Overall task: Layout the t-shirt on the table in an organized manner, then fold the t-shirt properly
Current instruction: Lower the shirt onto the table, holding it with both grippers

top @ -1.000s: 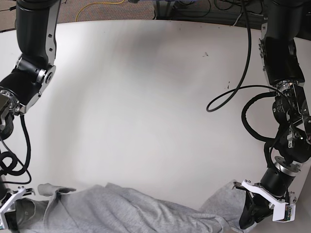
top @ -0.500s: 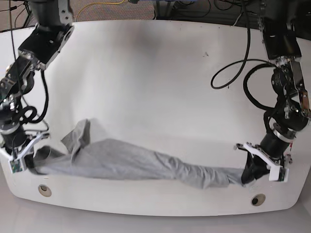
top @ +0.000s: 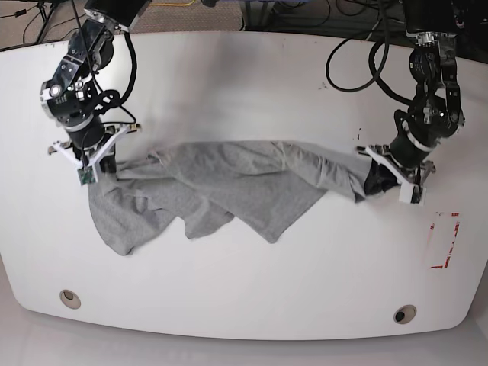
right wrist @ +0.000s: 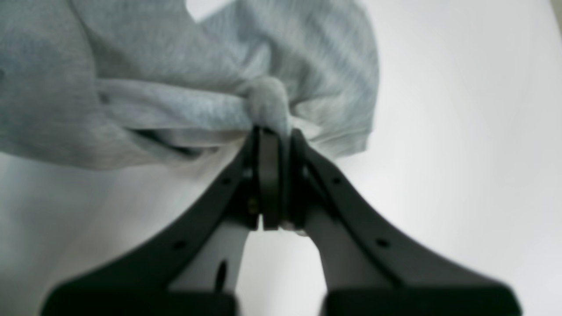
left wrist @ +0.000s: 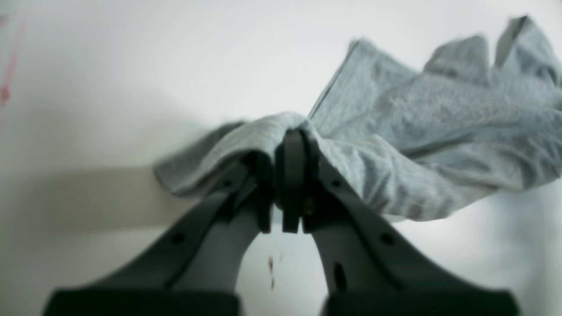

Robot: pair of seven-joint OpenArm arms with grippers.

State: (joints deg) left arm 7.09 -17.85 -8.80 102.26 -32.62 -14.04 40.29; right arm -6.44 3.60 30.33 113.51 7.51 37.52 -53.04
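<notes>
The grey t-shirt [top: 229, 187] stretches across the middle of the white table [top: 252, 84], bunched and creased, with a loose flap hanging toward the front left. My left gripper [top: 375, 181] is shut on its right end; the left wrist view shows the dark fingers [left wrist: 292, 175] pinching a fold of the t-shirt [left wrist: 439, 118]. My right gripper [top: 103, 164] is shut on the left end, and in the right wrist view the cloth [right wrist: 175, 79] bulges above the closed fingers [right wrist: 268, 175]. No lettering shows.
A red-outlined rectangle [top: 444, 242] is marked on the table at the right. Two round grommet holes [top: 69, 298] [top: 405, 314] sit near the front edge. Cables [top: 358, 46] trail over the far edge by the left arm.
Both arms have carried the t-shirt from the front edge toward the table's middle. More of the shirt now hangs toward the front from the grippers, which both stay shut on it.
</notes>
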